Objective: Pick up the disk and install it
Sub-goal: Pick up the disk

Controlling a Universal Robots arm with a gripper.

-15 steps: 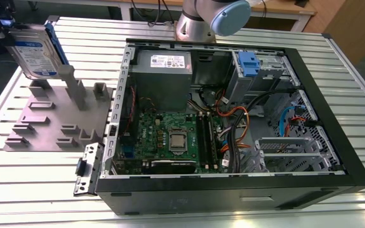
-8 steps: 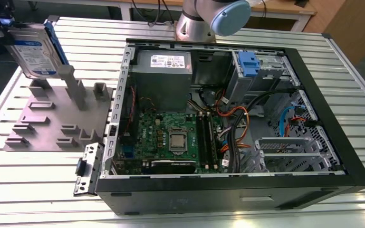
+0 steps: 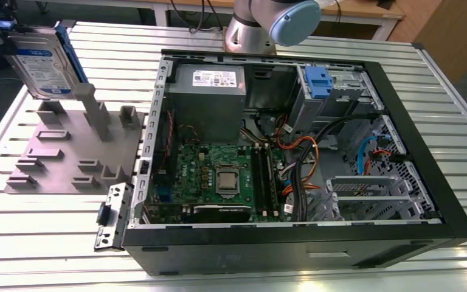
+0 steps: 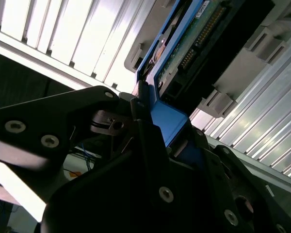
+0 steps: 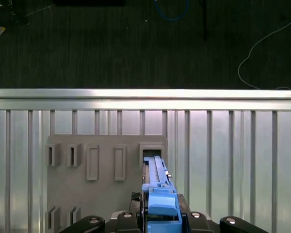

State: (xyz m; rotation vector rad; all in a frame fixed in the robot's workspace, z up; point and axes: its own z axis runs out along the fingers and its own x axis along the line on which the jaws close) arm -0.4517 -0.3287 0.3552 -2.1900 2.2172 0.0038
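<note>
At the exterior view's left, your one black gripper (image 4: 167, 124) is clenched on the one disk (image 3: 45, 64), a flat silver rectangular hard drive with a white-and-blue label and a blue plastic carrier frame. The disk stands upright over the far corner of the single matte grey moulded fixture block (image 3: 63, 152), outside the computer; whether its lower edge touches the block's posts, you cannot tell. In the second wrist view the dark fingers (image 4: 141, 114) press the blue frame from both sides, with the drive's green circuit board facing the camera. In the first wrist view the disk runs edge-on toward the last of five rectangular pockets in one row of the block.

Further right lies one open black steel computer case (image 3: 298, 243) on the ribbed aluminium table (image 3: 452, 121). It holds one grey metal box with a white sticker (image 3: 209, 82), one green motherboard (image 3: 217, 170) and one small blue plastic clip (image 3: 318, 82). Behind it rises your arm's one silver rounded column (image 3: 258, 27).
</note>
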